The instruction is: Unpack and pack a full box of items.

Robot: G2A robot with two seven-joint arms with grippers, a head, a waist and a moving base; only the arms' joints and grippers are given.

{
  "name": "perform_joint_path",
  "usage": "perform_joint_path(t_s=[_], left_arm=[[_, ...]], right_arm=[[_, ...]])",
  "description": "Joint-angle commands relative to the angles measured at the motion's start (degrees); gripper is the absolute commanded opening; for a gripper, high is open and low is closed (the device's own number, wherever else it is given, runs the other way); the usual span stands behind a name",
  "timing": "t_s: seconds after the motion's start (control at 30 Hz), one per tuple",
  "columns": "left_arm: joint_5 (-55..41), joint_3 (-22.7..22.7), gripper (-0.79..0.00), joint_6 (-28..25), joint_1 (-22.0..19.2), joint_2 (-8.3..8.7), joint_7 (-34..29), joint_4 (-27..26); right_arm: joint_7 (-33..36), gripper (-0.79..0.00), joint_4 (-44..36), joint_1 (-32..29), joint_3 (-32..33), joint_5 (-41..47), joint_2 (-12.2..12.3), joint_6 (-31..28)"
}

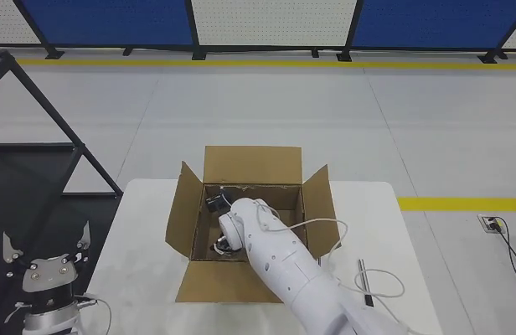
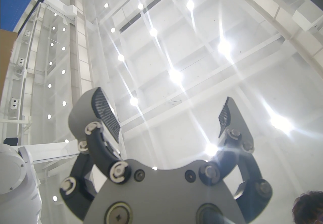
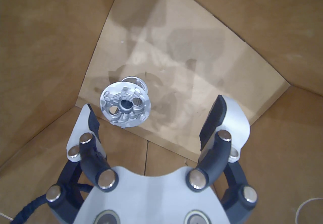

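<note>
Inside cardboard box (image 3: 50,33), round silver metal part (image 3: 125,106) w/ center hole, right claw (image 3: 154,103) open, empty

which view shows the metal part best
The right wrist view: the metal part lies unobstructed on the box floor. In the top view the right arm covers most of it; the left wrist view faces the ceiling.

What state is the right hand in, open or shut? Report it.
Open. The right hand holds nothing, its pads wide apart inside the cardboard box; the metal part sits on the box floor.
</note>
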Motion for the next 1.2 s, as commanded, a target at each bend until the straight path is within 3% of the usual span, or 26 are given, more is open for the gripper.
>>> perform_joint_path(t_s=[0.0,0.37,0.77,0.83,1.03,1.17], left_arm=[[0.08,0.0,0.0,-0.05,0.03,-0.03,0.01,0.01],[0.17,-0.03,0.0,-0.29,0.09,-0.22,0.18,-0.09],[-0.1,-0.31,0.0,-0.24,0.34,-0.4,-0.23,-0.01],[-0.11,-0.38,0.0,-0.2,0.44,-0.42,-0.32,-0.05],[-0.13,-0.57,0.0,-0.26,0.78,-0.52,-0.63,-0.14],[-0.21,-0.63,0.0,-0.1,0.89,-0.57,-0.67,-0.18]], right_arm=[[0.1,0.0,-0.09,-0.29,-0.03,-0.11,-0.1,-0.55],[0.89,0.0,0.0,-2.06,-0.32,-1.24,-0.33,-1.26],[-2.55,0.0,0.15,-2.77,0.59,-0.5,-0.4,-2.18],[-3.06,-0.046,0.15,-2.89,0.72,-0.41,-0.42,-2.41],[-3.99,-0.4,0.67,-3.28,1.21,0.07,-0.45,-2.92],[-4.21,-0.477,0.96,-3.36,1.42,0.09,-0.46,-3.03]])
